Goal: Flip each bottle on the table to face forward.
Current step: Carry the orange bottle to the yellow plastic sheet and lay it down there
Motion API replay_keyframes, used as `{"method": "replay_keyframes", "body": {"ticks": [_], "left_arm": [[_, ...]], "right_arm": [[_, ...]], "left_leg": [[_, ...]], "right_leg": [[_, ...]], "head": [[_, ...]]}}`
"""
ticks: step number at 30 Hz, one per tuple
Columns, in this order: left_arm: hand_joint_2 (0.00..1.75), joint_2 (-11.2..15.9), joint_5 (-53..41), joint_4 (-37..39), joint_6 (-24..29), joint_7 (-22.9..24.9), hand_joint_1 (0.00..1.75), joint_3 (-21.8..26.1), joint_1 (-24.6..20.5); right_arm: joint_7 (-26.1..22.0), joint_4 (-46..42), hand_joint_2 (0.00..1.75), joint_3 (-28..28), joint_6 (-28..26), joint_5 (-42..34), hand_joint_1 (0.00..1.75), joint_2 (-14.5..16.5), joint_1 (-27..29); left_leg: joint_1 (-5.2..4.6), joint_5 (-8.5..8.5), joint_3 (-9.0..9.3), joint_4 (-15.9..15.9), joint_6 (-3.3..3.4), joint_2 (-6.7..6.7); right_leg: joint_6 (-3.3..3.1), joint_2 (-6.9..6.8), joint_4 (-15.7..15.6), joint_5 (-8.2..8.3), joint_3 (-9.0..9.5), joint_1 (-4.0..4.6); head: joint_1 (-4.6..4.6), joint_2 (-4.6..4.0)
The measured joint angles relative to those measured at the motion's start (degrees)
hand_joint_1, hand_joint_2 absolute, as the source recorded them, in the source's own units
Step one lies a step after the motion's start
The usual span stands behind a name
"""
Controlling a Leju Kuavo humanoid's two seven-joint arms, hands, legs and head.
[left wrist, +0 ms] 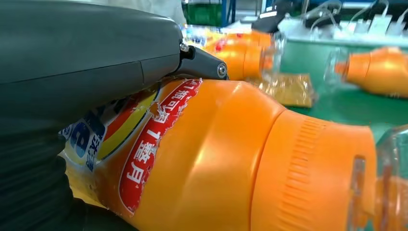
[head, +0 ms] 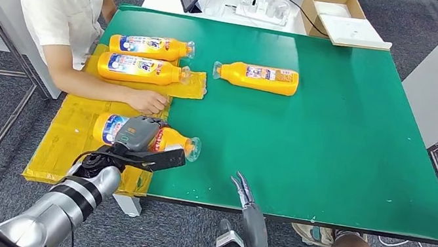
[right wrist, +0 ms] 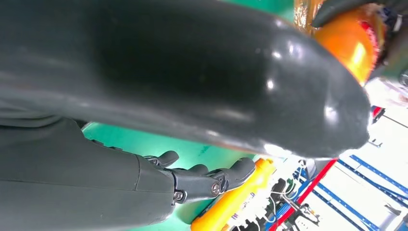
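1. My left hand wraps its fingers over the nearest orange plastic bottle with the clear cap, which lies on its side at the near left edge of the green table.
2. I judge it light, rigid and slick; mid-body is the safest grip.
3. My right hand hovers off the table's near edge, fingers apart, holding nothing.
4. Farther along the table's left side, a person's hand rests near two more orange bottles; it may obstruct me.

Left robot hand, lower left of the head frame, is extended on its silver arm with fingers curled closed. Right robot hand, lower centre, has fingers extended, empty.
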Motion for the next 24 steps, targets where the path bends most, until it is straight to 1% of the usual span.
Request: {"method": "replay_keyframes", "body": {"ticks": [5,14,20,21,24], "left_arm": [[1.75,-0.7,0.2,2.8,-0.2,-0.1,1.75,0.6,-1.6],[1.75,-1.2,0.3,4.8,-0.8,0.1,1.75,0.9,-2.8],[1.75,-2.1,-0.6,8.5,-2.0,3.8,1.72,0.9,-5.3],[1.75,-2.2,-0.9,9.2,-2.5,4.3,1.60,0.9,-5.8],[1.75,-2.4,-0.9,11.2,-4.3,4.9,0.32,0.9,-7.0]], "right_arm": [[0.0,-0.5,0.00,0.0,0.0,-0.1,0.00,0.1,0.0],[0.0,-0.7,0.00,0.0,0.1,-0.2,0.00,0.1,0.0],[-0.1,-0.6,0.00,0.1,0.1,-0.5,0.00,0.6,-0.4],[-0.1,-0.6,0.00,0.1,0.0,-0.5,0.00,0.7,-0.5],[-0.1,-0.4,0.00,0.2,0.0,-0.8,0.00,0.9,-1.0]], "left_leg": [[0.00,-0.01,0.00,0.0,0.00,-0.01],[0.00,0.00,0.02,0.0,0.00,-0.01],[0.00,0.00,0.03,0.0,0.00,0.01],[0.00,0.00,0.04,0.0,0.00,0.02],[0.00,0.00,0.05,0.0,0.00,0.03]], "right_leg": [[0.00,-0.01,0.0,0.00,0.01,0.00],[0.00,-0.01,0.0,0.00,0.02,0.00],[0.00,0.00,0.0,0.00,0.04,0.00],[0.00,0.00,0.0,0.00,0.04,0.00],[0.00,0.00,0.0,0.00,0.04,0.00]], "head": [[-0.01,0.00],[-0.01,0.00],[0.00,0.00],[0.00,0.00],[-0.01,0.00]]}}
